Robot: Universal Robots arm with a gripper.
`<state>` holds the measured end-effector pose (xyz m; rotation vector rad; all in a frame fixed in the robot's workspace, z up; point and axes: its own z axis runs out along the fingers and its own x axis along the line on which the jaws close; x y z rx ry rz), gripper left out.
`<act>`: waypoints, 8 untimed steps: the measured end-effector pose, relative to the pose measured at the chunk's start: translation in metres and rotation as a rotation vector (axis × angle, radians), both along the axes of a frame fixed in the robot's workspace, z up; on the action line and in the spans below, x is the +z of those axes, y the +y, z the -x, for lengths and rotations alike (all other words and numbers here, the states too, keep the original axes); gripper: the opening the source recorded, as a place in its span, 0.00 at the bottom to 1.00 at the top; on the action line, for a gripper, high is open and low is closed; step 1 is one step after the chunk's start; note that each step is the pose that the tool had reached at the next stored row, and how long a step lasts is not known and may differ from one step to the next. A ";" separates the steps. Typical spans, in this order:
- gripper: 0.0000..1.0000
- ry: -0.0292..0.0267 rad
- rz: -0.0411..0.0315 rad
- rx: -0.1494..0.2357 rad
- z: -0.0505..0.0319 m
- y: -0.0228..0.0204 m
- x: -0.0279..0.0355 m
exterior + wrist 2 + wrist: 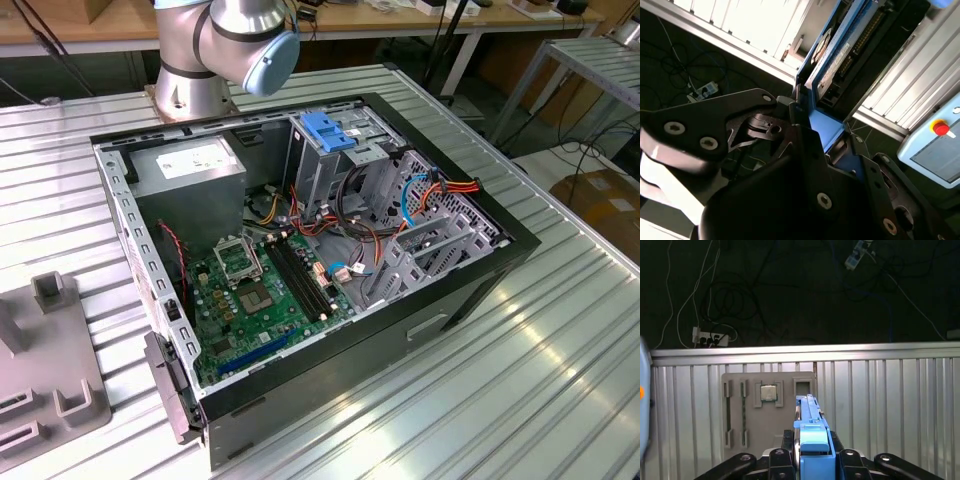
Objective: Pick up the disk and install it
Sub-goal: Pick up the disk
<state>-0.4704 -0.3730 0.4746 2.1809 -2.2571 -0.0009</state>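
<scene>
In both wrist views my gripper is shut on the disk. The disk is held edge-on, with its blue carrier rail between the black fingers. The second wrist view shows its white label and dark body reaching away from the jaws. The disk hangs above the ribbed metal table, just over a grey fixture tray. In the exterior view the open computer case lies on the table, with a silver drive cage at its far side.
A blue bracket tops the drive cage, and a grey power supply sits at the case's far left. The fixture tray holds a chip and memory sticks. The arm's base stands behind the case. Cables and a power strip lie on the floor.
</scene>
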 end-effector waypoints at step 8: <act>0.37 0.0002 0.0001 0.000 -0.0001 0.0000 0.0190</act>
